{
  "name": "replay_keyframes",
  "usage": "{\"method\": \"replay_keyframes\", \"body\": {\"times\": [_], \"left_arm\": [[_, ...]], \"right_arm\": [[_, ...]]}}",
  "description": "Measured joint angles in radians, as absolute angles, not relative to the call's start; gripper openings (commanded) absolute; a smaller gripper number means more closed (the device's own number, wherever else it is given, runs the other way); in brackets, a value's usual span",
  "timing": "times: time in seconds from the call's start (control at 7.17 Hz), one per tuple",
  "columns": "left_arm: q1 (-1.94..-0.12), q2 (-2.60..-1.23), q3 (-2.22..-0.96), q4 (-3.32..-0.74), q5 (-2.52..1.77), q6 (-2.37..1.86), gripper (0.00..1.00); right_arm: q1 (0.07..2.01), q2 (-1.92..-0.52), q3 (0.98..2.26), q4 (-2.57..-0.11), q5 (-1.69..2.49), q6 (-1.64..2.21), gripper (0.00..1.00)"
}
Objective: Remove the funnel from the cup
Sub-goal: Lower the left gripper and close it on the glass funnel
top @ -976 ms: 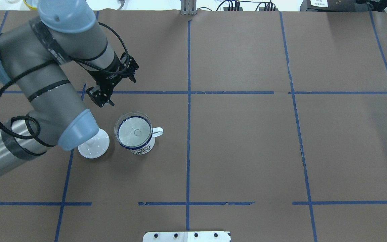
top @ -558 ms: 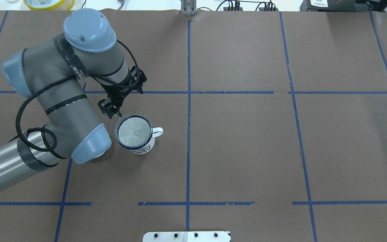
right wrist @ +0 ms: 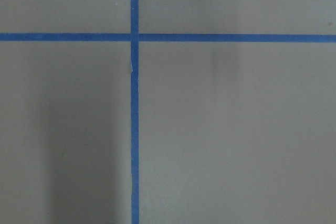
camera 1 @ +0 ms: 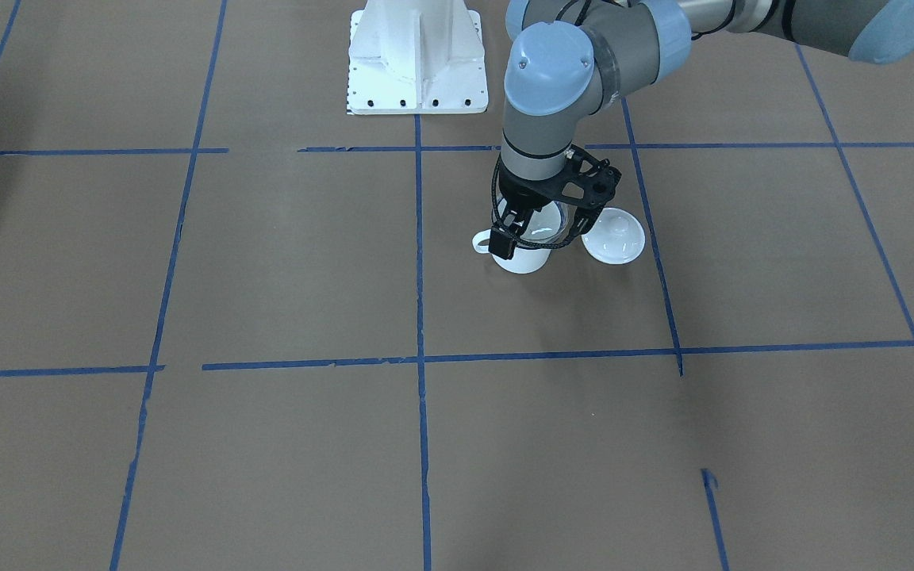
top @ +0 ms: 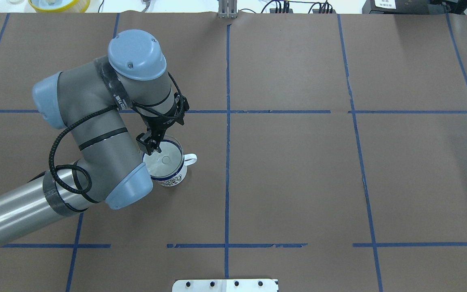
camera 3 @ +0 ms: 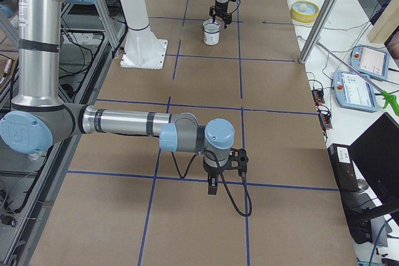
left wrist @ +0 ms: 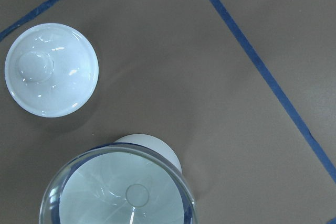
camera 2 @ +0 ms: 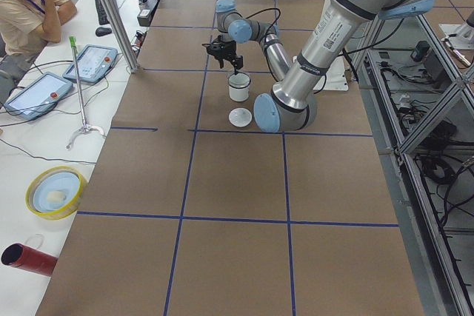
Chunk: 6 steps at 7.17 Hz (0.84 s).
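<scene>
The cup (top: 173, 177) is a white enamel mug with a dark blue rim and stands left of the table's middle. The clear funnel (top: 163, 159) sits in its mouth. Both show in the front view, cup (camera 1: 522, 260) and funnel (camera 1: 540, 230), and the funnel shows in the left wrist view (left wrist: 121, 195). My left gripper (top: 152, 144) hangs over the cup's far left rim. In the front view it (camera 1: 543, 236) is open, with a finger on either side of the funnel. My right gripper (camera 3: 212, 185) shows only in the right side view, and it is open.
A white knobbed lid (camera 1: 614, 235) lies on the table beside the cup; it also shows in the left wrist view (left wrist: 51, 69). In the overhead view my left arm hides it. The brown paper table (top: 298, 170) has blue tape lines. The robot's base plate (top: 225, 285) is at the near edge.
My left arm has swung right and toward the cup. The gripper has come from the far left of the cup to over its rim. The arm now covers the lid.
</scene>
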<state>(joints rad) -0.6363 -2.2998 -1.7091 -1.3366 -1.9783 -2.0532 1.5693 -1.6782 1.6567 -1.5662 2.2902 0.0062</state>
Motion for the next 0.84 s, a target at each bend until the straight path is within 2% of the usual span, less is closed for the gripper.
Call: {"method": "replay_keyframes", "body": {"times": [0.42,0.84], "left_arm": [[-0.632,-2.301,-1.697,-1.339,-1.973,-2.054,0.00],[-0.632,-2.309,-1.708,-1.337,-1.973,-2.054,0.00]], "right_arm": [[1.569,-1.678,1.657,-1.566,2.290,0.006,1.00],[1.569,-1.678,1.657,-1.566,2.290,0.006,1.00]]}}
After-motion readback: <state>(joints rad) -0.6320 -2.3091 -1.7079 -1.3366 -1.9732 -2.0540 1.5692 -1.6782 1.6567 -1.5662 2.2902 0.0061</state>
